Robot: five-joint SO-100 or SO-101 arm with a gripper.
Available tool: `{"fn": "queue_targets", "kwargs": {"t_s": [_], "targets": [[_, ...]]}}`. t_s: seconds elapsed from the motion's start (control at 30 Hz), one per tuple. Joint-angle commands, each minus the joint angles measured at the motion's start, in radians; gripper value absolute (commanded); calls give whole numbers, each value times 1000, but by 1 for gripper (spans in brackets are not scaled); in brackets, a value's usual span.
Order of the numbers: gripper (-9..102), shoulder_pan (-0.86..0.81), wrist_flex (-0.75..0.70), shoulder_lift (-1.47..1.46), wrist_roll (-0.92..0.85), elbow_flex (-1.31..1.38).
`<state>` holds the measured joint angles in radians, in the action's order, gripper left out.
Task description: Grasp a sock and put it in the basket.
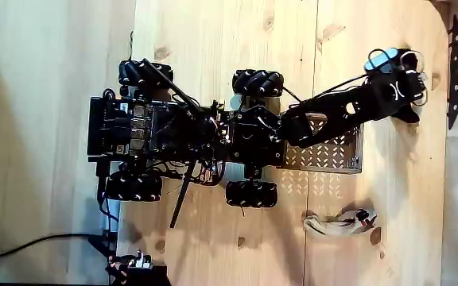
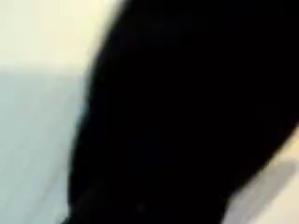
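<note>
No writing can be read. In the fixed view the arm (image 1: pixel 340 103) reaches from the wheeled robot (image 1: pixel 189 135) toward the worktop's (image 1: pixel 213 32) upper right corner, its jaws (image 1: pixel 408 111) down near the right edge; whether they are apart or together cannot be told. Something is a black blur close before the wrist camera. The basket (image 1: pixel 336 151) sits at the robot's right end, and a beige sock (image 1: pixel 339 222) lies below it.
</note>
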<state>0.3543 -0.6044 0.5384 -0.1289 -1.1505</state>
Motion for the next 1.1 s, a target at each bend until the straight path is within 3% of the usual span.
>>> {"fn": "queue_targets", "kwargs": {"t_s": [0.0, 0.1, 0.5, 0.67, 0.9, 1.07], "targets": [[42, -11, -161, -94, 74, 209], [47, -15, -314, -210, 103, 416], [46, -31, -400, -314, 138, 419], [31, -34, -356, -345, 135, 410], [0, 5, -284, -350, 101, 419], [0, 43, -347, -259, 110, 408]]}}
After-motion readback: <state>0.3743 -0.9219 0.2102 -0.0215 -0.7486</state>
